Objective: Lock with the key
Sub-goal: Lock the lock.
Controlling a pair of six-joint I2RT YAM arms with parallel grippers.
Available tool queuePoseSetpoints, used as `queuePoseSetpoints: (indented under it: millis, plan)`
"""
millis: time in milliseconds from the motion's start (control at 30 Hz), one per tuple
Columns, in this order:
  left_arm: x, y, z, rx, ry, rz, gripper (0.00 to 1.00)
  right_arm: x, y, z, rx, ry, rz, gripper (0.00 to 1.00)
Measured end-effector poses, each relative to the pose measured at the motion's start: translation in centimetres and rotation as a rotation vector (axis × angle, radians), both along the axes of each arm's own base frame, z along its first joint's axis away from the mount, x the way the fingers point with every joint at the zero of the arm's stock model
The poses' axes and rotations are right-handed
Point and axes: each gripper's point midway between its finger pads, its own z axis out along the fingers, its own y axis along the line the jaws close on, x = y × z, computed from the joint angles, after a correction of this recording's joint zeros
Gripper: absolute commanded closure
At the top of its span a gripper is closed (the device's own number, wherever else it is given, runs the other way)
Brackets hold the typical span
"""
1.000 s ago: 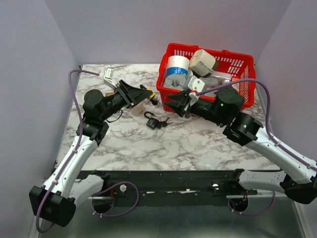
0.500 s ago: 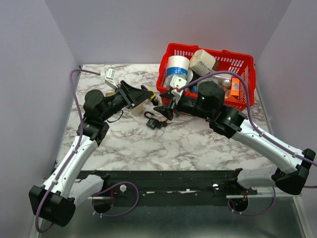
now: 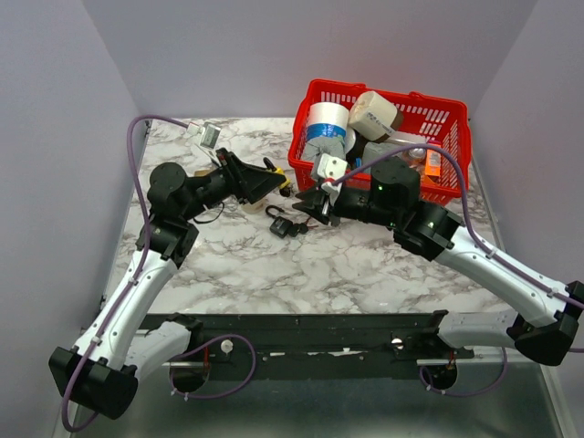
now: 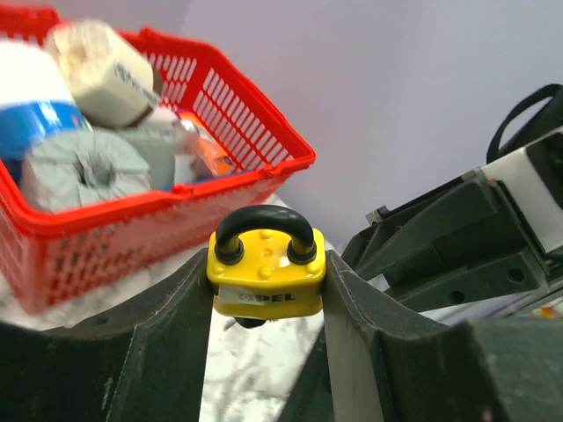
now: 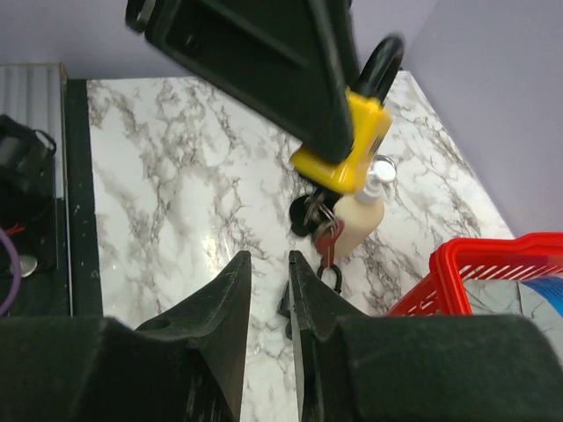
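My left gripper (image 4: 266, 266) is shut on a yellow padlock (image 4: 266, 274) with a black shackle, held above the table. In the right wrist view the same padlock (image 5: 347, 149) hangs out of the left fingers (image 5: 264, 61), and a bunch of keys (image 5: 317, 224) with a red one dangles from its underside. My right gripper (image 5: 268, 258) sits just short of the keys, below and to the right of the lock. Its jaws stand a narrow gap apart with nothing between them. From above, the two grippers (image 3: 274, 181) (image 3: 307, 203) nearly meet left of the basket.
A red basket (image 3: 456, 119) at the back right holds tape rolls and other items. On the marble below the grippers lie a small black padlock (image 3: 285, 224) and a cream bottle (image 5: 361, 211).
The right arm moved down a little, and its jaws narrowed. The left gripper turned a little with the padlock still in it.
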Motion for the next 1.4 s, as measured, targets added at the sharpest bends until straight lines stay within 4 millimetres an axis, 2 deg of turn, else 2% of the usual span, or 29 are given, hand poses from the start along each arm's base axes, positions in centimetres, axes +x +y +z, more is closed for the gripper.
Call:
queuePoseSetpoints:
  millis: [67, 167, 267, 367, 600, 767, 867, 1067, 1400]
  plan:
    - [-0.4, 0.3, 1.1, 0.029, -0.091, 0.008, 1.0, -0.5, -0.7, -0.3, -0.013, 0.0, 0.006, 0.56]
    - [-1.1, 0.7, 2.6, 0.09, -0.241, 0.02, 1.0, -0.9, -1.2, -0.3, -0.02, -0.001, 0.008, 0.55]
    - [-2.0, 0.6, 3.2, 0.158, -0.361, 0.014, 1.0, -1.0, -1.2, -0.5, -0.025, 0.016, 0.004, 0.55]
    - [-2.4, 0.4, 3.6, 0.176, -0.377, 0.003, 1.0, -0.6, -1.1, -0.2, -0.012, 0.03, -0.017, 0.55]
    - [-2.1, 0.0, 3.7, 0.077, -0.217, -0.004, 1.0, 0.2, -0.5, 3.6, 0.131, -0.029, -0.048, 0.59]
    - [-1.1, -0.6, 2.5, 0.004, -0.069, -0.008, 1.0, 0.6, -0.2, 5.0, 0.183, -0.066, -0.051, 0.65]
    - [-0.7, -0.8, 1.6, -0.024, 0.006, -0.007, 1.0, 1.2, 0.3, 5.0, 0.189, -0.073, -0.064, 0.67]
    - [-0.4, -0.9, 0.9, -0.085, 0.112, 0.0, 1.0, 2.7, 1.2, 3.5, 0.158, -0.061, -0.1, 0.68]
    - [0.6, -0.5, 1.0, -0.142, 0.174, 0.055, 1.0, 3.6, 1.3, 3.3, 0.15, -0.066, -0.134, 0.74]
